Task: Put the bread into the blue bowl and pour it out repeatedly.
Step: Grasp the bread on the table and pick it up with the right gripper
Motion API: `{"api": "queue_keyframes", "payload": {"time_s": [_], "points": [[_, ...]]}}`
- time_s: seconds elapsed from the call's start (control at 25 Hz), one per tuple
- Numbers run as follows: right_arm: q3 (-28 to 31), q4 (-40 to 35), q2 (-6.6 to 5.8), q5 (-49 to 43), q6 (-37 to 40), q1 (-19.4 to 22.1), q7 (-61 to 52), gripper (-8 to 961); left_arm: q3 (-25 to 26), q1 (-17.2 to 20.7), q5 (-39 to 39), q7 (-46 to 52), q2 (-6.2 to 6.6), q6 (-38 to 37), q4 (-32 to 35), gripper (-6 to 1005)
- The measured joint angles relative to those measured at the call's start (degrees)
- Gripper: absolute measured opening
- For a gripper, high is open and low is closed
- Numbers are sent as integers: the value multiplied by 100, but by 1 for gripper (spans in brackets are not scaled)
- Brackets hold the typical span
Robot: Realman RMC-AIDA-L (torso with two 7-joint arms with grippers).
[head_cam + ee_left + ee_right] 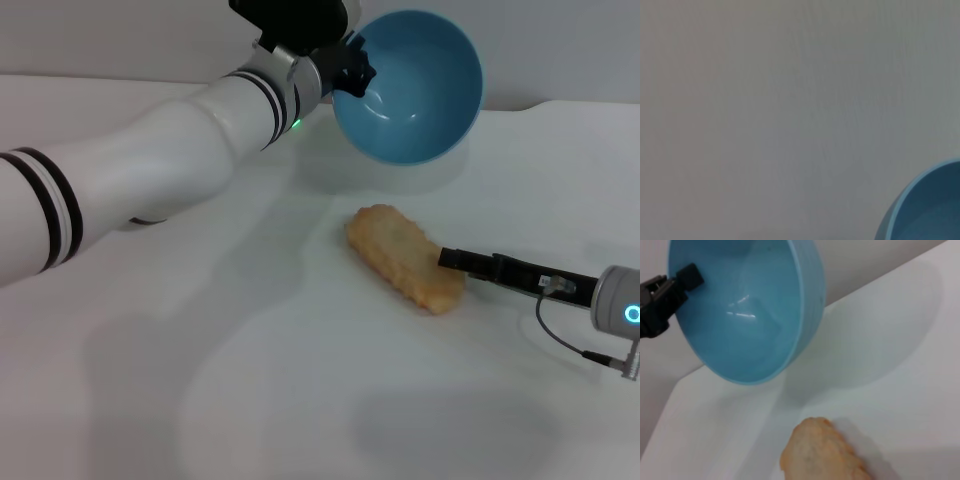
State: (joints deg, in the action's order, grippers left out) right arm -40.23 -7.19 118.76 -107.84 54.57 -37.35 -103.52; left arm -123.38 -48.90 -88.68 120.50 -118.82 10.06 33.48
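Note:
The blue bowl hangs in the air over the far side of the table, tipped on its side with its empty glossy inside facing me. My left gripper is shut on its rim. The bowl also shows in the right wrist view, with the left gripper clamped on the rim, and its edge shows in the left wrist view. The bread lies on the table below the bowl, plain tan side up; it also shows in the right wrist view. My right gripper sits low at the bread's right end, touching it.
The white table stretches wide to the front and left of the bread. My left arm crosses the far left above it. A grey wall stands behind the table's far edge.

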Motion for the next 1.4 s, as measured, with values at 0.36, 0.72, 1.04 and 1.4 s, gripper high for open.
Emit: {"api": "queue_keyframes", "payload": {"time_s": [0.36,0.72,1.04,1.4], "points": [[-26,187,15,29,-248,-205,-8,716,-18,5,0,0,-1,0,5,0],[-29,421,38,20,-402,-320,-13,714,-32,3,0,0,0,12,1,0],[-83,387,49,9,-401,-329,149,510,-24,4,0,1,-9,4,0,-1],[-31,252,51,56,-269,-303,474,458,-5,9,0,10,-10,-5,0,-1]]}}
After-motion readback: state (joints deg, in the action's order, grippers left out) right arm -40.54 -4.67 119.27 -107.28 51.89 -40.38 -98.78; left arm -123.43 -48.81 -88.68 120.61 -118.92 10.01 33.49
